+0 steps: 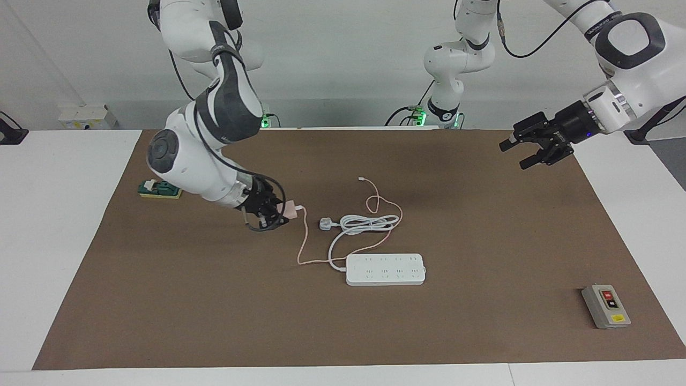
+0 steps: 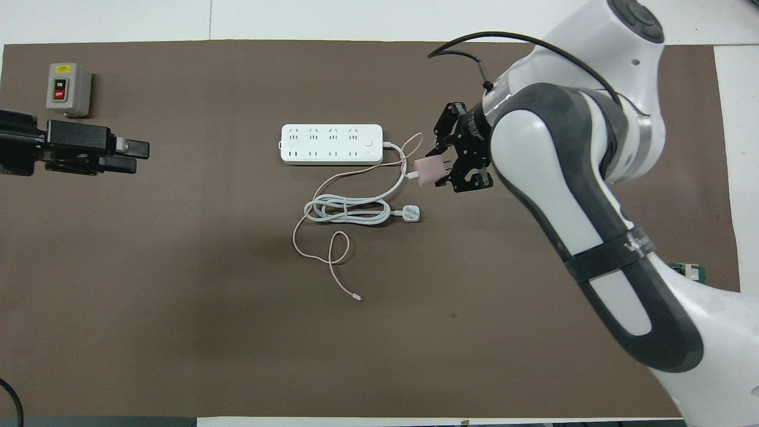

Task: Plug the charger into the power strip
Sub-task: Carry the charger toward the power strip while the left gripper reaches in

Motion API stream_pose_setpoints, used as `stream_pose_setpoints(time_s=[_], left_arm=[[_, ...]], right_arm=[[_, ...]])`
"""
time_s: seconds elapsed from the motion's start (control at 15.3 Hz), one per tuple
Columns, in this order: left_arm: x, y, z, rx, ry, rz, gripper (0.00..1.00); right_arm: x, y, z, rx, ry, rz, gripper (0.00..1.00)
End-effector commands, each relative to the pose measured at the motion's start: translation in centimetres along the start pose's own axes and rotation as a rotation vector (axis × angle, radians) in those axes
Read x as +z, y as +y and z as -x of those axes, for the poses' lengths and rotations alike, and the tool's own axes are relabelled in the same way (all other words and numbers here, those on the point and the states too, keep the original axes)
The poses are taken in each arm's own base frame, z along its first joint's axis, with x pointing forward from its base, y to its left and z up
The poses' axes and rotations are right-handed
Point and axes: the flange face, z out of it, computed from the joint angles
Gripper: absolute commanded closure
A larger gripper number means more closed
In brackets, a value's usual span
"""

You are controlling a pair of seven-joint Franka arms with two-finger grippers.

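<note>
Charger (image 1: 290, 208) clamped between right gripper (image 1: 280, 210) fingers

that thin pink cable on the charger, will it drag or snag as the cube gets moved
Probably floppy: the pink cable lies in loose loops, so it should trail the charger held in the right gripper. It crosses the white cord, so it may snag there. Looks light.

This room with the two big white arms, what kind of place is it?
Probably a robotics lab: a brown mat covers the table, where the right gripper holds a charger near a power strip, and a grey switch box lies apart.
</note>
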Motion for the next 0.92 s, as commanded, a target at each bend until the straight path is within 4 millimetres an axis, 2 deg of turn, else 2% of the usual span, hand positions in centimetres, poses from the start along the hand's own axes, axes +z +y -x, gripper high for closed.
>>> stream_pose_setpoints(time_s=[0.0, 0.13, 0.39, 0.52, 0.65, 0.72, 0.85], left_arm=[[2.1, -1.3, 0.3, -0.037, 0.051, 0.117, 0.0], [3.9, -3.0, 0.1, -0.037, 0.077, 0.185, 0.0], [8.1, -5.8, 1.6, -0.057, 0.085, 0.342, 0.0], [10.2, -8.2, 3.9, -0.025, 0.072, 0.344, 0.0], [11.8, -9.6, 6.0, -0.063, 0.049, 0.366, 0.0], [12.5, -9.9, 7.1, -0.074, 0.033, 0.376, 0.0], [13.8, -9.3, 7.8, -0.078, 0.018, 0.421, 0.0]], right_arm=[[1.4, -0.2, 3.7, 0.03, -0.012, -0.022, 1.0], [2.3, -0.2, 6.6, 0.073, -0.018, -0.06, 1.0], [4.3, 0.3, 11.3, 0.099, -0.023, -0.099, 1.0], [5.3, 0.7, 13.0, 0.091, -0.023, -0.102, 1.0], [6.3, 0.9, 14.0, 0.096, -0.027, -0.113, 1.0], [6.6, 0.9, 14.5, 0.115, -0.029, -0.12, 1.0], [7.3, 1.1, 15.6, 0.153, -0.033, -0.129, 1.0]])
